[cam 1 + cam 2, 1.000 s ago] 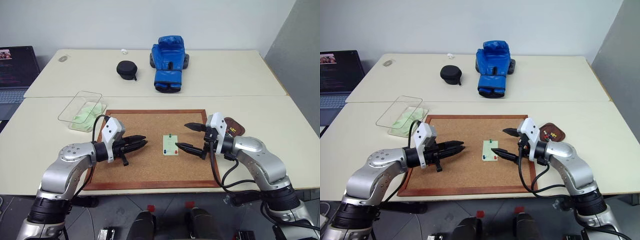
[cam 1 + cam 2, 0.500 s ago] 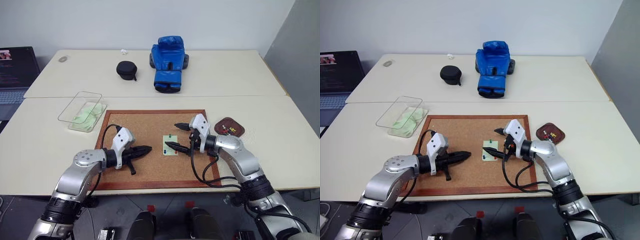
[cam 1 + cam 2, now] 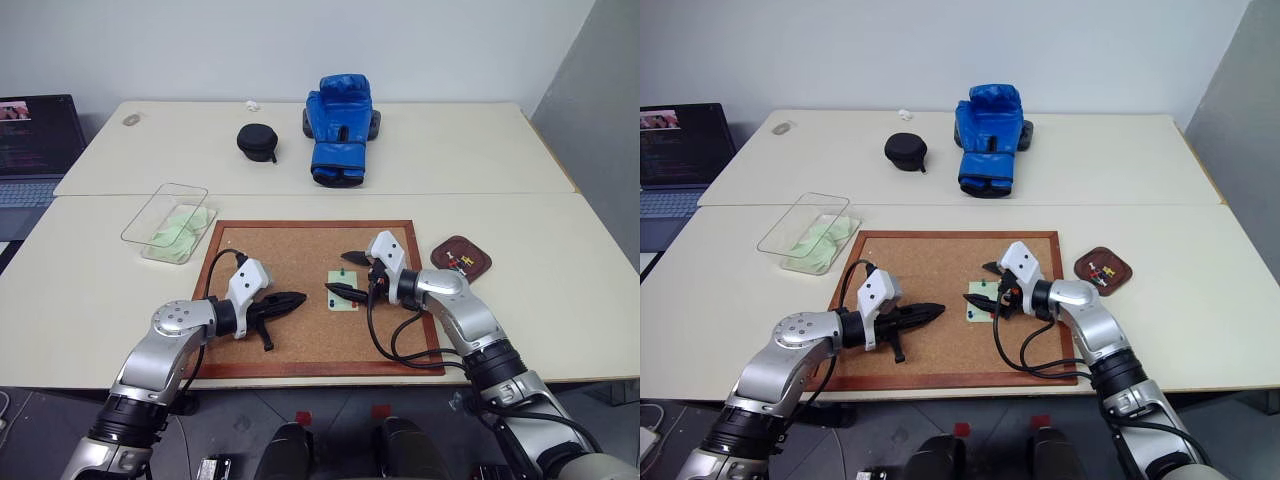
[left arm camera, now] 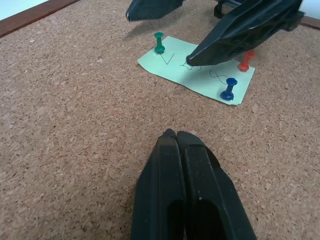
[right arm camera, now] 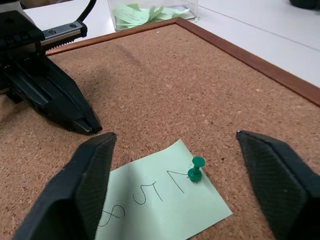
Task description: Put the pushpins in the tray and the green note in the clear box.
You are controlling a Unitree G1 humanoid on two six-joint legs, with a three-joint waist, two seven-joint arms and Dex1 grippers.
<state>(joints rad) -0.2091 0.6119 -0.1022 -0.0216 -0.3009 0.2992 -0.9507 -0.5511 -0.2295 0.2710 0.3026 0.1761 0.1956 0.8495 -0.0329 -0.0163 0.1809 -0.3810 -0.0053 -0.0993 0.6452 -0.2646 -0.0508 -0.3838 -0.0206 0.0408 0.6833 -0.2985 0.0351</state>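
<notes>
Green pushpin (image 5: 196, 169) now sits between my right gripper's (image 5: 182, 187) spread fingers, which have advanced over the green note (image 5: 165, 203), while my left gripper (image 4: 179, 142) has shut empty.

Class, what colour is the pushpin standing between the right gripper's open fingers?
Green: the pushpin stands in the green note, clearest in the right wrist view.

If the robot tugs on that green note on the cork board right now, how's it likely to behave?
The green note looks like thin paper, so probably light and floppy. The green, blue and red pushpins stand in it, so a tug may tear it rather than free it. Lying flat on the cork board, its edge seems hard to catch.
</notes>
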